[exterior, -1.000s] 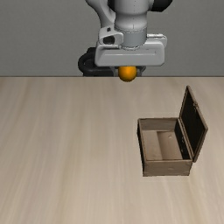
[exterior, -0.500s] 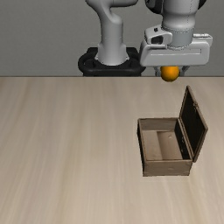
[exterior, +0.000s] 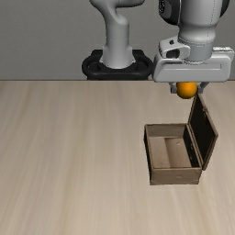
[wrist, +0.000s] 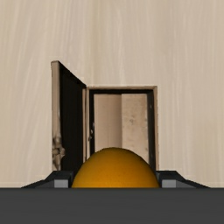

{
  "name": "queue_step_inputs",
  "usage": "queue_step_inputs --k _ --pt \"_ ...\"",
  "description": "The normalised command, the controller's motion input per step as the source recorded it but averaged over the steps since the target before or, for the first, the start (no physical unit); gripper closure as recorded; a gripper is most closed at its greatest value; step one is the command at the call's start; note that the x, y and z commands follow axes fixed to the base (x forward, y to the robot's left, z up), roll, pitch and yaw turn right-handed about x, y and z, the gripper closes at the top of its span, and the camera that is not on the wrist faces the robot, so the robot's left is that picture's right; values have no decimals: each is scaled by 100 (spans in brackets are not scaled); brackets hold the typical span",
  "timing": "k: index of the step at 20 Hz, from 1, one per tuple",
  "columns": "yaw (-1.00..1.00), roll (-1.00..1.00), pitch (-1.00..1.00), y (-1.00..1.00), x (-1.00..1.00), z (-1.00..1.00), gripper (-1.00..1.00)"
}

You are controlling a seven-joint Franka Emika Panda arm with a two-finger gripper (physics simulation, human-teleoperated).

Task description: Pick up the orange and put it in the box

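Gripper (exterior: 186,87) is clamping the smooth round orange (wrist: 115,168) — hovering near the rectangular brown box (exterior: 175,173), its lid (exterior: 204,130) raised, over woodgrain table (exterior: 64,156).

The orange (exterior: 186,89) is glowing plain bright orange under my white-and-grey gripper (exterior: 187,93). The box (exterior: 174,154) is showing dark brown walls around a paler tan floor, with its lid at three o'clock nearly black inside. The table (exterior: 64,138) is wearing pale beige wood grain. The robot base (exterior: 117,66) is looking black.
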Motion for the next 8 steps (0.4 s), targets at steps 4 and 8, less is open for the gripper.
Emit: queue_step_inputs --k 4,8 --pt "0 0 0 0 0 0 -100" --pt "0 0 0 0 0 0 -100"
